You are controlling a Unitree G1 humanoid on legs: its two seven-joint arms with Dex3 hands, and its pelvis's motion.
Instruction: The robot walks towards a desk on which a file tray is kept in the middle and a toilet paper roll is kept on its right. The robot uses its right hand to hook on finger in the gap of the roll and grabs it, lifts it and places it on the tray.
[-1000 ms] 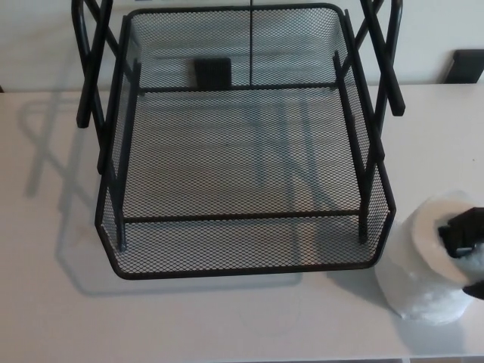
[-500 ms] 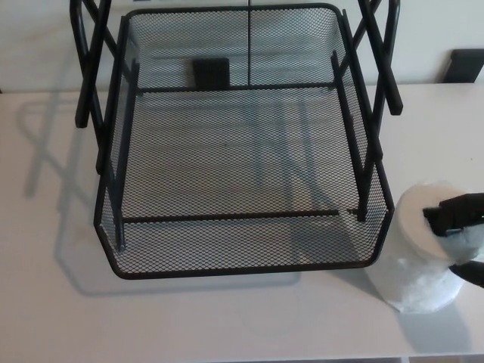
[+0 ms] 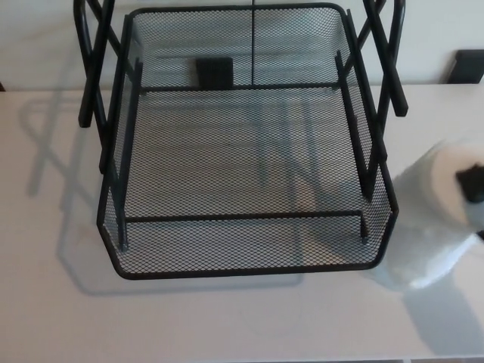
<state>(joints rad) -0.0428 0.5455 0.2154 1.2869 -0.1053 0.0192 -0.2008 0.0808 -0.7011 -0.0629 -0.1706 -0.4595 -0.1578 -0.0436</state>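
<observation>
I see a white desk [image 3: 227,325] that fills the lower part of my head view, and a pale wall behind it at the top. On the left side the desk is bare, and only the grey shadow [image 3: 53,151] of crossed bars lies there. Next comes the file tray [image 3: 249,266], a black wire mesh basket with rounded corners, which stands in the middle of the desk. Crossed black legs [image 3: 94,68] rise at its left and right sides and leave the picture at the top. Through the back mesh I see a small dark block [image 3: 214,72] and a thin vertical black line. The bottom of the tray holds nothing. To the right of the tray, just beside its front right corner, is the toilet paper roll [image 3: 435,219]. It is white and tilted, with its top end turned to the right and its lower edge near the desk; I cannot tell whether it touches the surface. At the right border only a small black part of my right hand [image 3: 473,185] shows, sitting at the open end of the roll. It seems to have hold of the roll, but I cannot tell how its fingers stand. My left hand does not show.
</observation>
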